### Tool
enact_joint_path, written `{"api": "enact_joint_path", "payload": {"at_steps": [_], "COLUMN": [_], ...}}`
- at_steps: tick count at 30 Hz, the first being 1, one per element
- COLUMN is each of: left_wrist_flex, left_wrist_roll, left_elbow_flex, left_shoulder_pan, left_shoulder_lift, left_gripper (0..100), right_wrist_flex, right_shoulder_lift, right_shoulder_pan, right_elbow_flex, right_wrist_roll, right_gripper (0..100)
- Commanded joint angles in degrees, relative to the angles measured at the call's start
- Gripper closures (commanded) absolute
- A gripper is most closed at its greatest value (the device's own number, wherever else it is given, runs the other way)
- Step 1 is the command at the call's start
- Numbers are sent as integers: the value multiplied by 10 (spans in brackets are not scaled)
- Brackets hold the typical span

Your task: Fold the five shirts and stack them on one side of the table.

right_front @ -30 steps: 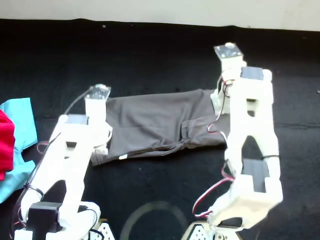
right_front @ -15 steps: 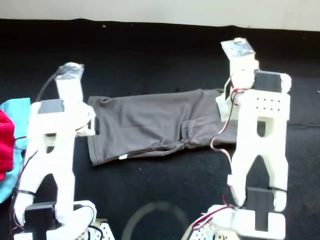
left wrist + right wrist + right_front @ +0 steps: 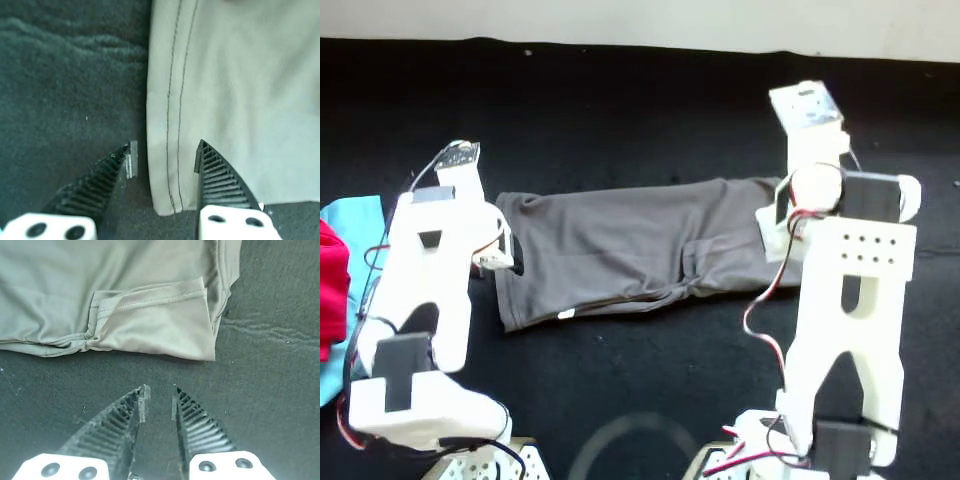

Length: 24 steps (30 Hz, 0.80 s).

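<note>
The grey shirt [image 3: 620,250] lies folded into a long band across the middle of the black table [image 3: 620,110], in the same place and shape as half a second ago. A second ago the left arm [image 3: 430,260] leaned in over the shirt's left end and covered it. It has since swung outward, and that end now lies bare just beside the arm. Since the last frame the arm has also shifted a little, with its claw at about the same height. The left claw [image 3: 165,155] is spread wide, straddling the stitched hem at the shirt's corner, one finger over the cloth and the other over bare table. The right arm [image 3: 850,300] has risen and shifted outward over the same second, and it now stands tall in front of the shirt's right end. The right claw [image 3: 159,400] has its fingers only narrowly apart and grips nothing. It sits above bare table, just short of the folded sleeve corner. At the table's left edge the red shirt [image 3: 330,285] rests on the teal shirt [image 3: 355,215], both unmoved.
</note>
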Motion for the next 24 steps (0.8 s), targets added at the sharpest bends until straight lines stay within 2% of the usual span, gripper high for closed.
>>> {"api": "enact_joint_path", "payload": {"at_steps": [1, 7, 8, 11, 13, 18, 24], "left_wrist_flex": [-7, -5, -4, -2, 8, 11, 11], "left_wrist_roll": [4, 4, 4, 3, 2, 0, -57], "left_elbow_flex": [-37, -64, -67, -75, -84, -94, -95], "left_shoulder_pan": [0, 1, 4, 6, 6, -10, -88], "left_shoulder_lift": [24, 84, 93, 114, 126, 137, 136], "left_gripper": [801, 813, 838, 1000, 977, 990, 990], "right_wrist_flex": [-33, -77, -81, -88, -88, -97, -124], "right_shoulder_lift": [-61, -144, -154, -182, -196, -215, -247], "right_shoulder_pan": [-7, -7, -7, -7, -7, -6, -5], "right_elbow_flex": [57, 168, 182, 216, 229, 258, 314], "right_wrist_roll": [-1, -1, -1, -1, -1, -1, -1], "right_gripper": [914, 914, 914, 914, 914, 914, 914]}}
